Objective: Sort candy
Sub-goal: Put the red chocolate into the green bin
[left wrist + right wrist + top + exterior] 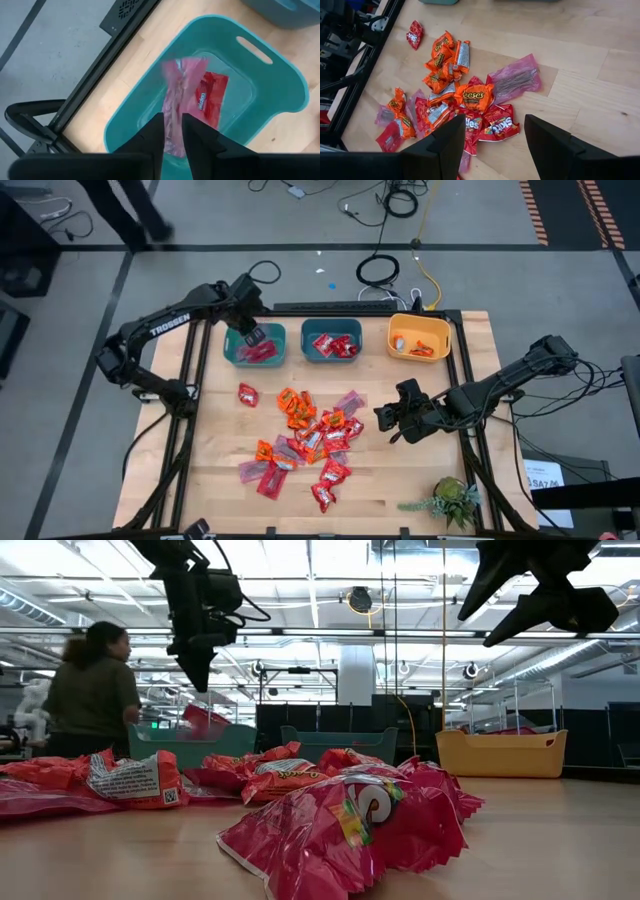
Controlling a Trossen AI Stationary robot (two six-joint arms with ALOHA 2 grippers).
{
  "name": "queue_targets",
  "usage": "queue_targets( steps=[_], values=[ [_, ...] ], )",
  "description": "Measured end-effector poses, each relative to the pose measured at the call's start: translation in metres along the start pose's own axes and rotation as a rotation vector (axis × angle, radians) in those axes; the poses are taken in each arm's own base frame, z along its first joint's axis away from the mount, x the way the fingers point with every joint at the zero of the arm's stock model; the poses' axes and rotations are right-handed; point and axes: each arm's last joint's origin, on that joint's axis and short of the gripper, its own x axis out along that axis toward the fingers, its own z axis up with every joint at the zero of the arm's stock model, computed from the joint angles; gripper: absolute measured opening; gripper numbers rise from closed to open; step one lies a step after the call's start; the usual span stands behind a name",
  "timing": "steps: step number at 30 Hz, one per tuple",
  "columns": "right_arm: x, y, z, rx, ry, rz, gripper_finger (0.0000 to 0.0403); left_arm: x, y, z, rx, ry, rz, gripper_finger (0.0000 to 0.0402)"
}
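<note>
The candy point(305, 435) lies in a loose pile of red, orange and pinkish-mauve packets mid-table, also seen in the right wrist view point(465, 95). My left gripper point(172, 135) points down over the left teal bin point(280, 70), its fingers a narrow gap apart. A mauve packet point(177, 95) shows just beyond the fingertips, over the bin and blurred. In the low view it point(205, 720) is below the gripper point(197, 680) and apart from it. A red packet point(210, 95) lies flat on the bin's floor. My right gripper point(395, 420) hangs open above the table, right of the pile.
A second teal bin point(332, 342) with red packets and a yellow bin point(420, 338) with orange ones stand in a row at the far edge. A small plant point(455, 500) sits at the near right corner. A person point(95, 690) stands beyond the table.
</note>
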Motion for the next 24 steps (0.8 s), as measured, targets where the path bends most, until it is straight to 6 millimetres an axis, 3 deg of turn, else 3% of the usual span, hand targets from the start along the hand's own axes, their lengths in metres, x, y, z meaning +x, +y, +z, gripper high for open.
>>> queue_targets(
  steps=[5, 24],
  values=[
    [0.0000, 0.0000, 0.0000, -0.002, 0.000, 0.000, 0.0196, 0.0003, 0.0030, -0.0002, -0.013, -0.001, 0.004, 0.0101],
    [0.0000, -0.0001, 0.0000, -0.040, 0.000, -0.001, 0.0196, 0.0003, 0.0031, 0.0011, -0.020, -0.013, 0.006, 0.0103]
  ],
)
